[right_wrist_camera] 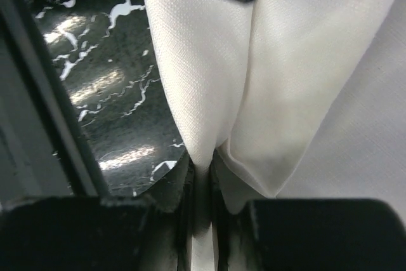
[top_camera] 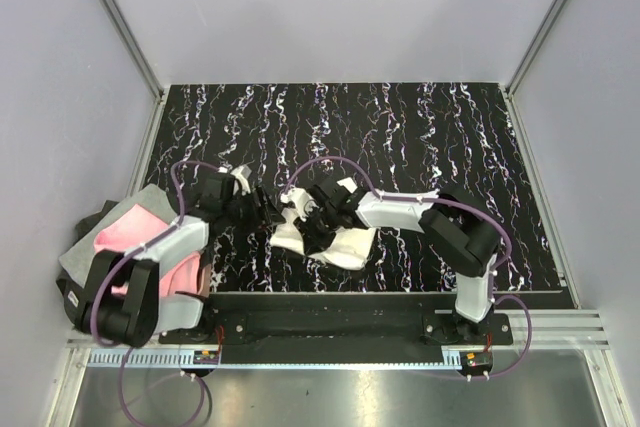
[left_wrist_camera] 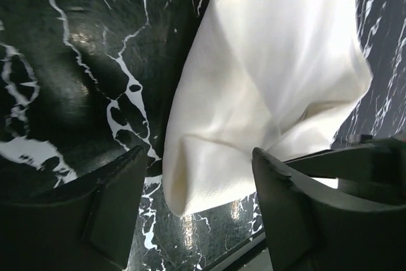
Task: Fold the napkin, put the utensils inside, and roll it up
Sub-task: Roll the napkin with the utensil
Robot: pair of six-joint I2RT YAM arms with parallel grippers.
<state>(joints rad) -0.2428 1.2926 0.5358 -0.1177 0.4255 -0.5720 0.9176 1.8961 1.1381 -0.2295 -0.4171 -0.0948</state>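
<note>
Napkin (top_camera: 350, 245), bunched, is pinched tight in our right claw (right_wrist_camera: 202, 176) and lies between the parted fingers of our left claw (left_wrist_camera: 198, 163); we judge folding barely begun, utensils unseen, rolling to come

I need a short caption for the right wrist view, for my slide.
Right gripper pinches a fold of the cream napkin over the black marbled table.
</note>
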